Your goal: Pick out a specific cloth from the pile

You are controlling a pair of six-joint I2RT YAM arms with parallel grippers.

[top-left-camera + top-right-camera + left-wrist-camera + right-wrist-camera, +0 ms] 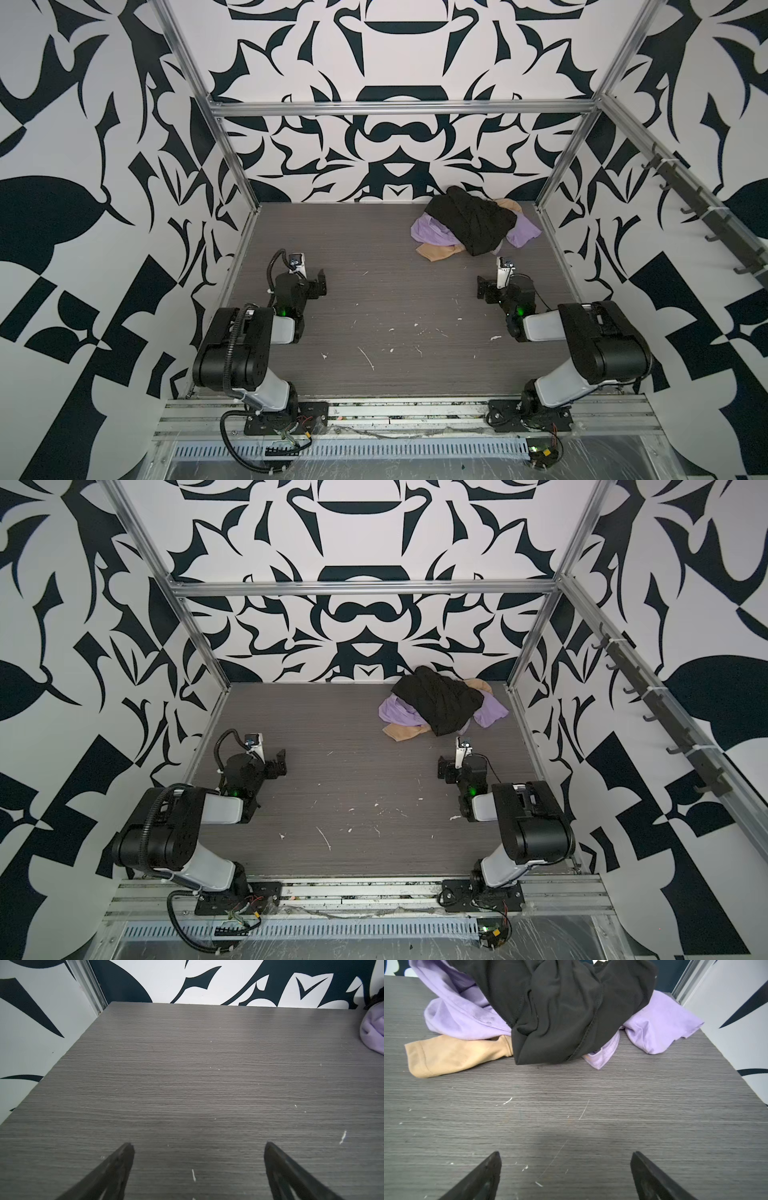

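The pile [473,224] lies at the table's far right against the back wall. A black cloth [478,216] [560,1012] is draped on top. Under it, the lilac cloth [428,230] [397,710] [467,1018] sticks out on both sides; its edge shows in the left wrist view [373,1030]. A tan cloth [436,251] [452,1055] pokes out at the front. My right gripper [482,289] [565,1152] is open and empty, a short way in front of the pile. My left gripper [318,282] [198,1144] is open and empty over bare table at the left.
The grey wood-grain table [374,316] has white flecks on it. Patterned walls and metal frame posts [557,174] close in three sides. A rail with hooks [706,216] runs along the right wall. Both arm bases sit at the near edge.
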